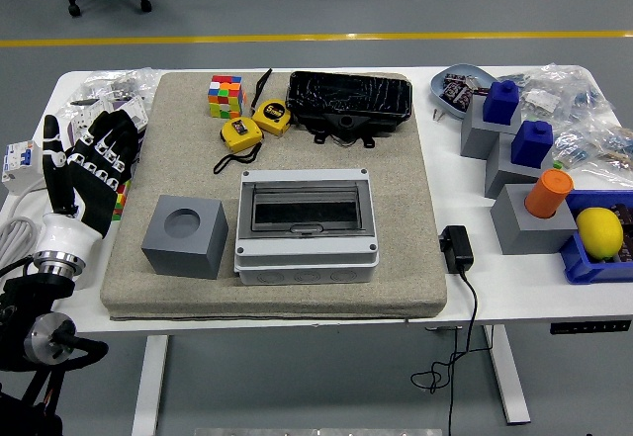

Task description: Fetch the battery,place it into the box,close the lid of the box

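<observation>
- Batteries (459, 89) hard to make out: likely the white blocks by the left hand at the left of the table (440, 288); their number cannot be told.
- Box (307, 224): grey, with its clear lid down, at the near middle of the beige mat (396, 179).
- Left hand (91, 167): raised over the mat's left edge, fingers spread, holding nothing.
- Grey cube (184, 235) just left of the box; yellow tape measures (254, 126), colour cube (225, 95) and black case (348, 103) beyond it.
</observation>
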You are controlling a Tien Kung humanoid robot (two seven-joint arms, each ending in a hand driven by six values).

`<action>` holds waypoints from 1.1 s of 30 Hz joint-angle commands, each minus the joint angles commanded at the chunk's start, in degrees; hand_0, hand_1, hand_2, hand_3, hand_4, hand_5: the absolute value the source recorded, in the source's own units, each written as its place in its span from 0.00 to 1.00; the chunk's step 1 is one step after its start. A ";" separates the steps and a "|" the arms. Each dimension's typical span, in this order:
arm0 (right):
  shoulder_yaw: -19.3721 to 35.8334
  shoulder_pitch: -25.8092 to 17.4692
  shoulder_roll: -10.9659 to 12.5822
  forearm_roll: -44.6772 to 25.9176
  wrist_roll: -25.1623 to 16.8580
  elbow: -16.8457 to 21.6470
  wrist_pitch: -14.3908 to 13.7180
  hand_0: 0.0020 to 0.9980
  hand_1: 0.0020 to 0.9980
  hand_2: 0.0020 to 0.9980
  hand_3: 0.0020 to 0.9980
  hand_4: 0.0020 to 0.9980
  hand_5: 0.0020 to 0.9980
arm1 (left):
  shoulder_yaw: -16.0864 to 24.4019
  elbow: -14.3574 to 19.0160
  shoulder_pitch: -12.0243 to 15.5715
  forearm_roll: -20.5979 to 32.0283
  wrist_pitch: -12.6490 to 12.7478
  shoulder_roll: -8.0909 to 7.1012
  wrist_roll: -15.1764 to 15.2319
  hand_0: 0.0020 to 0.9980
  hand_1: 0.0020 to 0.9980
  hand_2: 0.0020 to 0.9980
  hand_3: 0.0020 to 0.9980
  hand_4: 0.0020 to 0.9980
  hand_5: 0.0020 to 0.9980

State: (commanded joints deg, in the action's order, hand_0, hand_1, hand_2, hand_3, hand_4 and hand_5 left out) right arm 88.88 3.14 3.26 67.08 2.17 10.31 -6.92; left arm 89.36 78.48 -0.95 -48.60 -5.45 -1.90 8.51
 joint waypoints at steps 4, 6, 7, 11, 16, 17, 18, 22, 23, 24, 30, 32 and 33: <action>0.00 0.07 0.04 0.11 0.05 0.00 0.00 0.73 0.66 0.68 0.65 0.96 0.81 | 0.24 -0.07 -0.02 0.86 -0.23 0.03 -0.09 1.00 1.00 0.94 0.89 1.00 1.00; 0.03 0.09 0.02 0.16 0.06 0.00 0.01 0.73 0.66 0.68 0.65 0.96 0.81 | 0.33 0.06 0.02 -0.33 -0.20 -0.04 -0.44 1.00 1.00 0.94 0.89 1.00 1.00; 0.02 0.08 0.02 0.20 0.07 0.00 0.02 0.73 0.66 0.68 0.65 0.96 0.81 | 0.33 0.15 0.03 -1.04 -0.08 -0.08 -0.54 0.89 0.87 0.83 0.83 1.00 1.00; 0.10 0.02 -0.01 0.47 0.16 0.00 0.04 0.73 0.66 0.68 0.65 0.96 0.81 | 0.48 0.69 0.07 -4.58 1.13 -0.15 -1.17 0.89 0.87 0.83 0.83 1.00 1.00; 0.15 -0.12 -0.03 0.82 0.25 0.00 0.07 0.73 0.66 0.68 0.65 0.96 0.81 | 0.50 1.35 0.13 -9.72 3.72 -0.26 -3.28 0.85 0.82 0.79 0.78 1.00 1.00; 0.13 -0.14 -0.04 0.81 0.24 0.00 0.08 0.73 0.66 0.68 0.65 0.96 0.81 | 0.52 1.34 0.16 -9.91 3.91 -0.26 -3.52 0.85 0.82 0.79 0.78 1.00 1.00; 0.10 -0.17 -0.06 0.82 0.25 0.00 0.09 0.73 0.66 0.68 0.65 0.96 0.81 | 0.49 1.36 0.22 -10.02 4.03 -0.28 -3.69 0.82 0.80 0.77 0.77 1.00 1.00; 0.13 -0.20 -0.13 1.13 0.44 0.00 0.13 0.73 0.66 0.68 0.65 0.96 0.81 | 0.39 1.54 0.44 -10.54 4.49 -0.31 -4.12 0.82 0.80 0.77 0.77 1.00 1.00; 0.14 -0.16 -0.14 1.15 0.43 0.00 0.14 0.73 0.66 0.68 0.65 0.96 0.81 | 0.42 1.62 0.46 -10.75 4.63 -0.30 -4.17 0.82 0.80 0.77 0.77 1.00 1.00; 0.13 -0.13 -0.14 1.16 0.42 0.00 0.15 0.73 0.66 0.68 0.65 0.96 0.81 | 0.45 1.67 0.46 -10.87 4.71 -0.29 -4.20 0.82 0.80 0.77 0.77 1.00 1.00; 0.32 0.04 -0.01 1.42 0.44 0.00 0.17 0.73 0.66 0.68 0.65 0.96 0.81 | 0.98 2.19 0.35 -12.83 6.16 -0.25 -3.08 0.80 0.79 0.76 0.75 1.00 1.00; 0.36 -0.01 -0.02 1.48 0.47 0.00 0.17 0.73 0.66 0.68 0.65 0.96 0.81 | 1.16 2.31 0.34 -13.63 6.89 -0.23 -2.38 0.78 0.76 0.74 0.74 0.99 1.00; 0.42 -0.08 -0.03 1.57 0.52 0.00 0.18 0.73 0.66 0.68 0.65 0.96 0.81 | 1.23 2.29 0.30 -13.71 7.63 -0.19 -1.94 0.78 0.76 0.74 0.74 0.99 1.00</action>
State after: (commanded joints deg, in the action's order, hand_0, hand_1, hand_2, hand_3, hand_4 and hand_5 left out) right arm 89.30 3.06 3.23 68.65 2.69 10.31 -6.74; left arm 90.59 80.77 -0.65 -62.31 2.18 -2.09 6.57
